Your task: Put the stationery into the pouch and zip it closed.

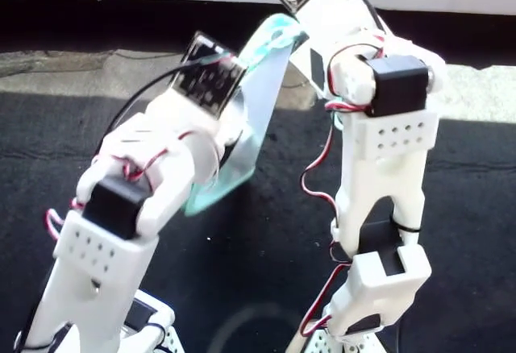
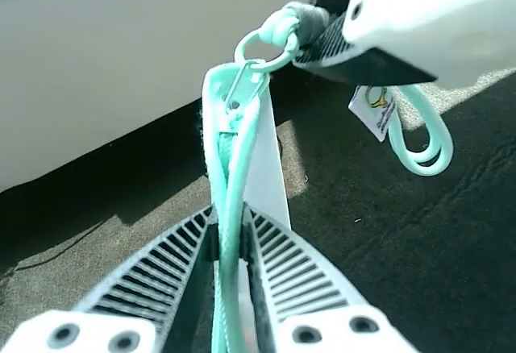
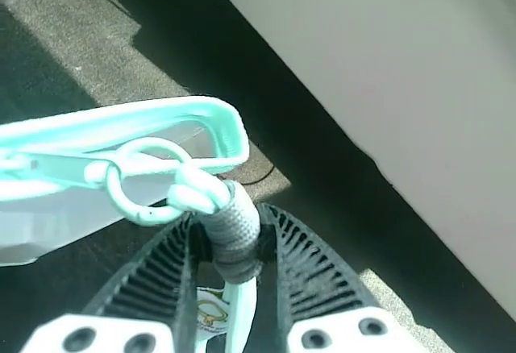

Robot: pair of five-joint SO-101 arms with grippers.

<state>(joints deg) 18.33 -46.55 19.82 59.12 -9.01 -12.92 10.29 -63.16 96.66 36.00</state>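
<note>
We see clear, mint-edged pouch lifted off dark desk, hanging between both arms. Left fingers clamped on pouch's zipper edge. Right fingers clamped on grey-wrapped cord at zipper pull ring. We note small white tag beside mint loop; its yellow-green print too small to read.
</note>
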